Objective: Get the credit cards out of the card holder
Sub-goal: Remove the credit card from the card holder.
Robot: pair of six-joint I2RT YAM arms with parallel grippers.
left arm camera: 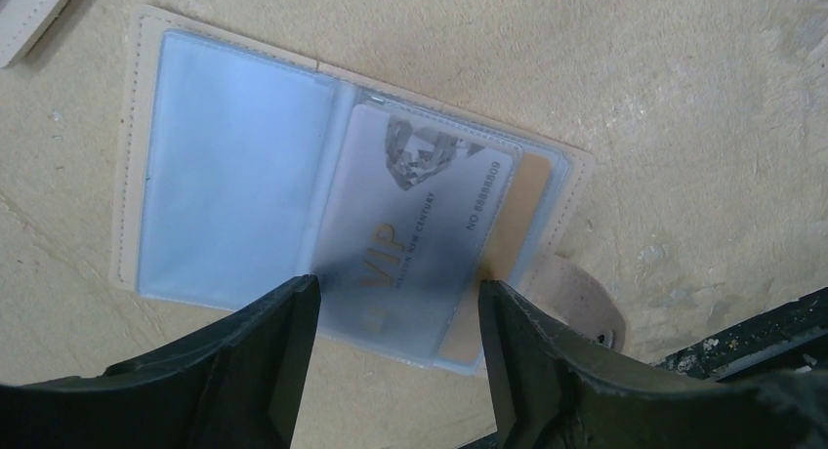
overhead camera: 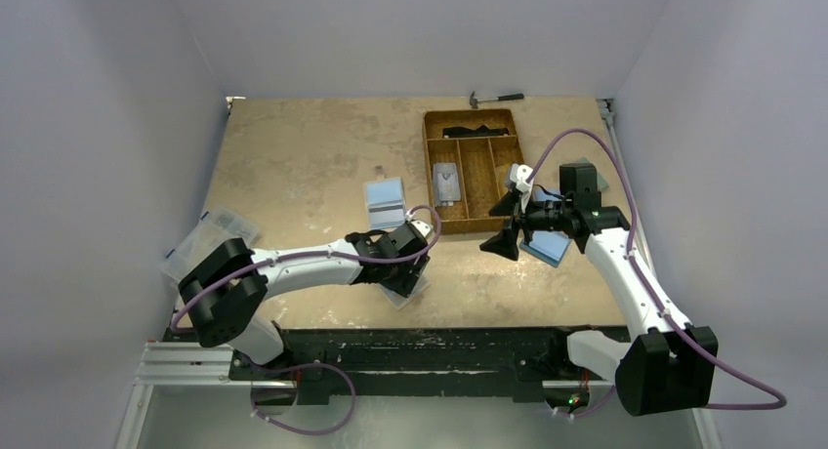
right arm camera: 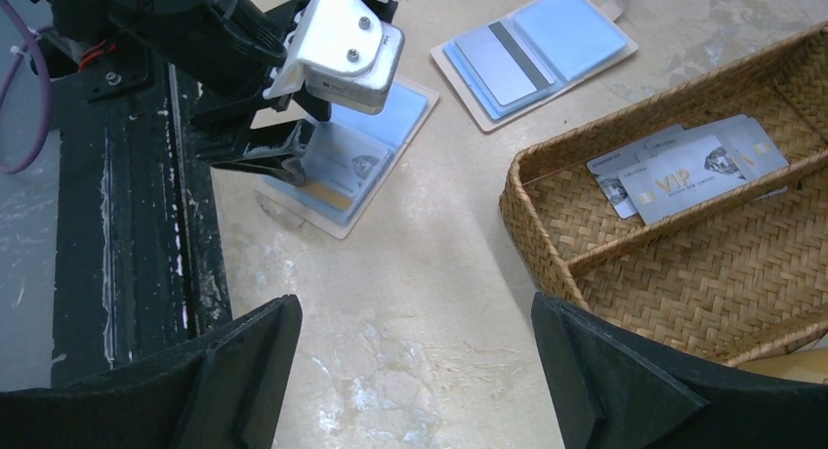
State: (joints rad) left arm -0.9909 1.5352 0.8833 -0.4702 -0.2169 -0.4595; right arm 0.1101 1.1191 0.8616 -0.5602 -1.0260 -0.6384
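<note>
A tan card holder (left arm camera: pixel 234 166) lies open and flat on the table, near the front edge, also in the top view (overhead camera: pixel 408 291) and the right wrist view (right arm camera: pixel 366 166). Its left sleeve is light blue. A greyish VIP credit card (left arm camera: pixel 420 224) sits in the right sleeve, its near end about level with the sleeve's edge. My left gripper (left arm camera: pixel 398 317) is open just above the holder, one finger (left arm camera: pixel 283 342) on each side of the card's near end. My right gripper (right arm camera: pixel 415 351) is open and empty over bare table between the holder and the tray, seen from above (overhead camera: pixel 493 224).
A second open holder (right arm camera: pixel 532 54) with a striped card lies farther back (overhead camera: pixel 386 203). A brown woven tray (right arm camera: pixel 547 176) holds several loose cards (right arm camera: pixel 683 166). Another holder (overhead camera: pixel 547 246) lies under the right arm. A clear organiser box (overhead camera: pixel 205 239) is left; a hammer (overhead camera: pixel 493 99) at the back.
</note>
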